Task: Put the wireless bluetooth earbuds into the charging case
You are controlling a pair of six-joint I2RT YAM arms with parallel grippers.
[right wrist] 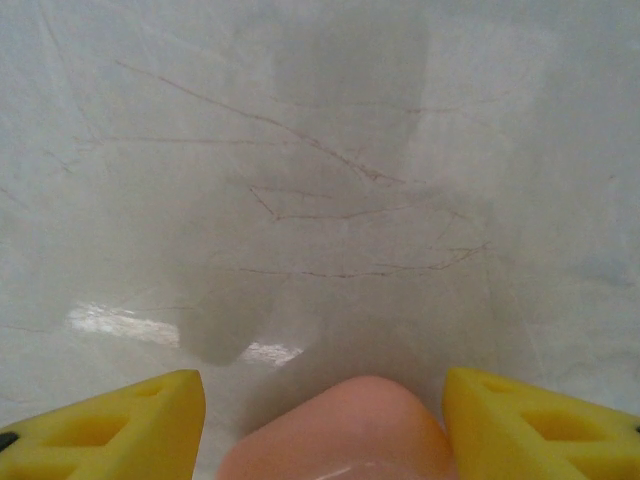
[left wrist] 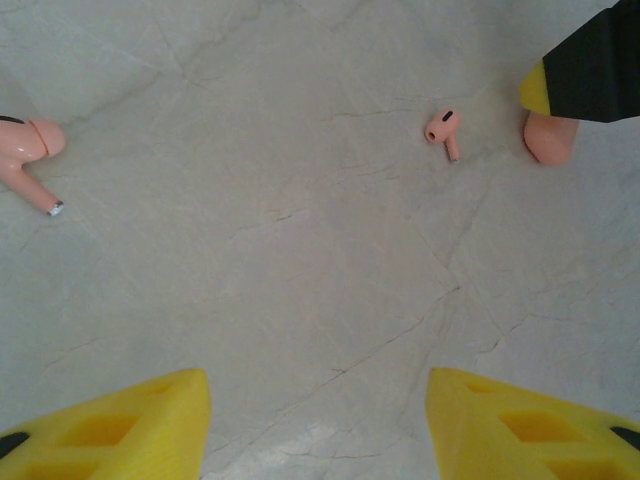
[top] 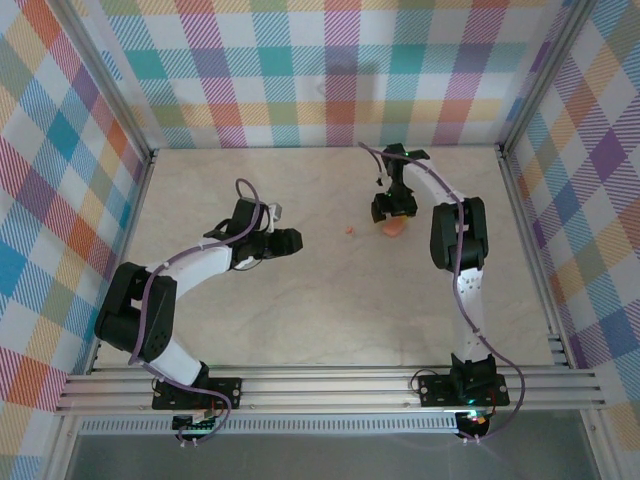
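A pinkish-orange charging case (top: 394, 229) lies right of the table's centre. My right gripper (top: 392, 212) hangs over it. In the right wrist view the case (right wrist: 340, 430) sits between the yellow fingers (right wrist: 540, 420) with a gap on the left side only, so the right gripper (right wrist: 322, 400) is open around it. One pinkish-orange earbud (top: 348, 231) lies loose on the table left of the case, also seen as earbud (left wrist: 443, 128). A second pinkish earbud (left wrist: 25, 155) lies at the left edge of the left wrist view. My left gripper (left wrist: 318, 400) is open and empty, pointing toward the case (left wrist: 550, 138).
A small white part is mounted at the left arm's wrist. The marbled tabletop (top: 330, 310) is bounded by checkered walls and an aluminium rail (top: 330, 385) at the near edge. The right gripper's black and yellow finger (left wrist: 585, 70) shows in the left wrist view.
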